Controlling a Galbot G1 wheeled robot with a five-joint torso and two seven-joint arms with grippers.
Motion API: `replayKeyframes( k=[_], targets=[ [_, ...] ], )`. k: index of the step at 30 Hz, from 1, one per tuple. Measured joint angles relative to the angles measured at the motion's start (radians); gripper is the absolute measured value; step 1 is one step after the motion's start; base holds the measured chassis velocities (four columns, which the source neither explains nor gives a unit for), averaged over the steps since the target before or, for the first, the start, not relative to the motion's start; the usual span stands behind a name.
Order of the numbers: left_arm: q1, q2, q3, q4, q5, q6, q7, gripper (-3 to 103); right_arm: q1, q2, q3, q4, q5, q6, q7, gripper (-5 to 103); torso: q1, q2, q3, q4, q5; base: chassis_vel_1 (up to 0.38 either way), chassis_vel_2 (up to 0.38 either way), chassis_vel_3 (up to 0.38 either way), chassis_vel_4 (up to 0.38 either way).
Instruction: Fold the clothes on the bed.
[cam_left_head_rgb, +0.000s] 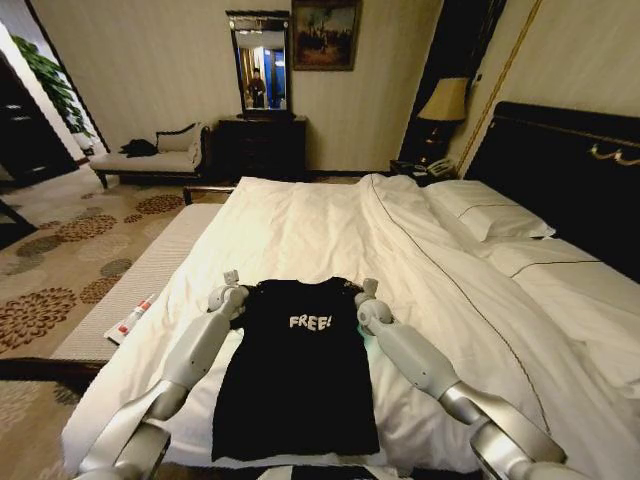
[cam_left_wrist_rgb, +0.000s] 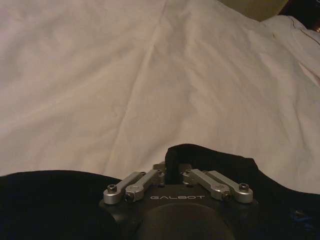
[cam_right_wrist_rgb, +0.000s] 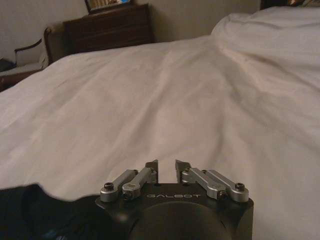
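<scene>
Black T-shirt (cam_left_head_rgb: 298, 370) flat on bed (cam_left_head_rgb: 330, 225), lower centre of frame. Left gripper (cam_left_head_rgb: 229, 292) at its upper-left corner, right gripper (cam_left_head_rgb: 366, 300) at upper-right. Pillows (cam_left_head_rgb: 490, 212) at right.

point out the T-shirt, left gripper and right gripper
T-shirt (cam_left_head_rgb: 297, 385): head view, on the black front below the lettering.
Left gripper (cam_left_wrist_rgb: 172, 167): left wrist view, between the fingertips, shut on the T-shirt.
Right gripper (cam_right_wrist_rgb: 166, 167): right wrist view, gap between the fingertips.
</scene>
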Motion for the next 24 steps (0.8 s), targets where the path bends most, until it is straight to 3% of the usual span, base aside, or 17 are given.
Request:
replayKeyframes(
  k=[2,4,6,7,8,11,13,15,17,19,21,22,23,24],
  targets=[
    [0.003,0.002,-0.003,-0.006,-0.002,0.0,-0.003,17,0.0,0.0,0.002,0.002,-0.003,0.004,0.005,17,0.0,0.0,0.0,0.0,0.0,0.0,0.0,0.0,0.0],
    [0.022,0.03,-0.042,-0.061,-0.032,0.002,-0.025,28,-0.004,-0.012,0.029,0.019,-0.036,0.038,0.038,33,0.0,0.0,0.0,0.0001,0.0002,0.0,0.0,0.0,0.0],
    [0.028,0.038,-0.06,-0.073,-0.042,0.002,-0.032,34,-0.006,-0.016,0.039,0.024,-0.042,0.048,0.05,33,0.0,0.0,0.0,0.0001,0.0,0.0,0.0,0.0,0.0],
    [0.036,0.049,-0.093,-0.09,-0.062,-0.004,-0.045,39,-0.012,-0.024,0.064,0.043,-0.044,0.063,0.075,38,0.0,0.0,0.0,0.0001,-0.0001,0.0,0.0,0.0,0.0],
    [0.04,0.055,-0.113,-0.1,-0.076,-0.008,-0.052,39,-0.017,-0.032,0.079,0.058,-0.039,0.067,0.084,44,0.0,0.0,0.0,0.0003,0.0001,0.0,0.0,0.0,0.0],
    [0.066,0.092,-0.234,-0.176,-0.181,-0.045,-0.095,55,-0.078,-0.104,0.179,0.187,0.049,0.077,0.131,61,0.0,0.0,0.0,0.0003,0.0001,0.0,0.0,0.0,0.0],
    [0.069,0.098,-0.248,-0.192,-0.203,-0.052,-0.102,55,-0.089,-0.114,0.19,0.209,0.065,0.079,0.137,61,0.0,0.0,0.0,0.0004,-0.0001,0.0,0.0,0.0,0.0],
    [0.078,0.135,-0.309,-0.298,-0.312,-0.082,-0.143,66,-0.173,-0.181,0.254,0.368,0.16,0.083,0.179,71,0.0,0.0,0.0,0.0001,0.0,0.0,0.0,0.0,0.0],
    [0.079,0.151,-0.323,-0.351,-0.346,-0.088,-0.153,72,-0.214,-0.2,0.275,0.434,0.193,0.085,0.19,77,0.0,0.0,0.0,-0.0001,0.0001,0.0,0.0,0.0,0.0],
    [0.082,0.199,-0.351,-0.535,-0.421,-0.089,-0.164,83,-0.337,-0.238,0.329,0.596,0.258,0.085,0.208,88,0.0,0.0,0.0,-0.0001,0.0001,0.0,0.0,0.0,0.0],
    [0.094,0.229,-0.367,-0.654,-0.465,-0.081,-0.17,88,-0.413,-0.245,0.351,0.676,0.28,0.084,0.215,93,0.0,0.0,0.0,-0.0003,0.0008,0.0,0.0,0.0,0.0],
    [0.094,0.229,-0.367,-0.654,-0.465,-0.081,-0.17,88,-0.413,-0.245,0.351,0.676,0.28,0.084,0.215,93,0.0,0.0,0.0,-0.0003,0.0008,0.0,0.0,0.0,0.0],
    [0.121,0.255,-0.386,-0.751,-0.49,-0.066,-0.178,97,-0.489,-0.241,0.367,0.752,0.289,0.079,0.223,97,0.0,0.0,0.0,-0.0001,0.0004,0.0,0.0,0.0,0.0],
    [0.143,0.268,-0.401,-0.799,-0.498,-0.058,-0.184,97,-0.533,-0.233,0.372,0.787,0.289,0.076,0.227,99,0.0,0.0,0.0,0.0,0.0003,0.0,0.0,0.0,0.0]
  ],
)
